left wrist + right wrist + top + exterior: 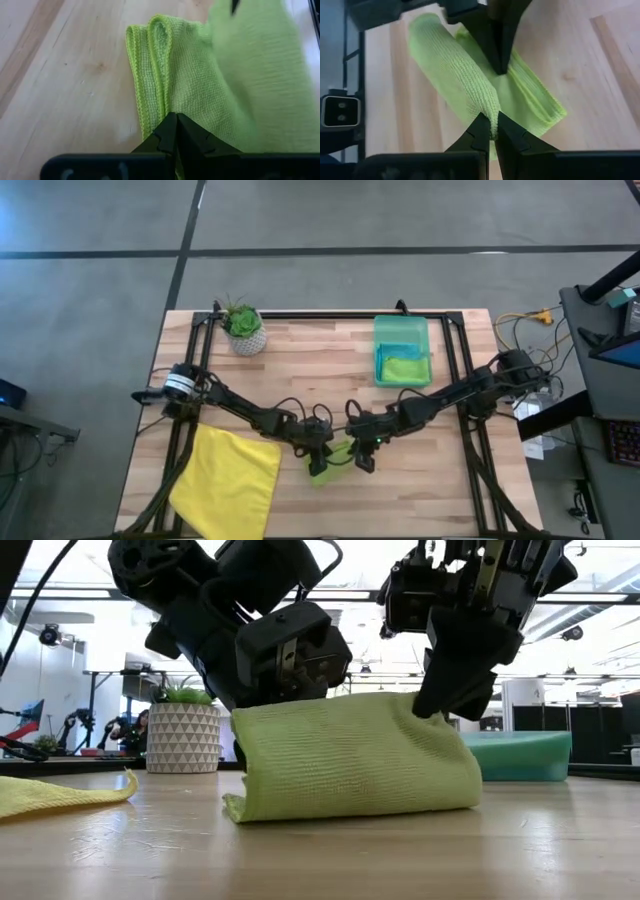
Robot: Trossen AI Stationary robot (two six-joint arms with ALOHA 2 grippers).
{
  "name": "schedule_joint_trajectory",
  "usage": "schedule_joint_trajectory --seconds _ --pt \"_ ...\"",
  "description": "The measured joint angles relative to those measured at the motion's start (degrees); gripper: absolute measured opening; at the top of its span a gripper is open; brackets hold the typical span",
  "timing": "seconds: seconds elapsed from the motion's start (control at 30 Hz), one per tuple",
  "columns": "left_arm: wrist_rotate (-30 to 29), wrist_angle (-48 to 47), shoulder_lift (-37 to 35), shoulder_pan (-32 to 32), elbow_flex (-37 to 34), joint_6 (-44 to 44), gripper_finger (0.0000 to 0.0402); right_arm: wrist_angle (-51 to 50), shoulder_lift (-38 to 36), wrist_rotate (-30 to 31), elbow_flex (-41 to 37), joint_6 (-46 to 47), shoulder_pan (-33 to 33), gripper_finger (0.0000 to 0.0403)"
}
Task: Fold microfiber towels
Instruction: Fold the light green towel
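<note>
Near the middle of the wooden table's (300, 360) front edge, the left gripper (318, 448) and right gripper (362, 448) each pinch a soft lime-green microfiber towel (350, 755). Its folded bottom touches the wood. Its long axis runs gripper to gripper, both equally near

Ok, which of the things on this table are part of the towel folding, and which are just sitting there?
Part of the job:
- lime green towel, pinched by both the left gripper and the right gripper
- yellow towel, flat near the left arm
- green towel lying in the bin

Just lying about:
- green plastic bin
- potted plant
</note>
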Motion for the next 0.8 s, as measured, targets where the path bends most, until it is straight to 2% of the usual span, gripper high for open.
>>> schedule_joint_trajectory --seconds 0.37,0.8 --pt "0.74 0.39 0.02 0.07 -0.02 0.05 0.0 0.71 5.01 -0.02 -0.07 -0.04 -0.2 0.0011" --pt "1.35 0.46 0.02 0.07 -0.04 0.06 0.0 1.11 4.35 2.84 -0.07 -0.41 -0.93 0.0011"
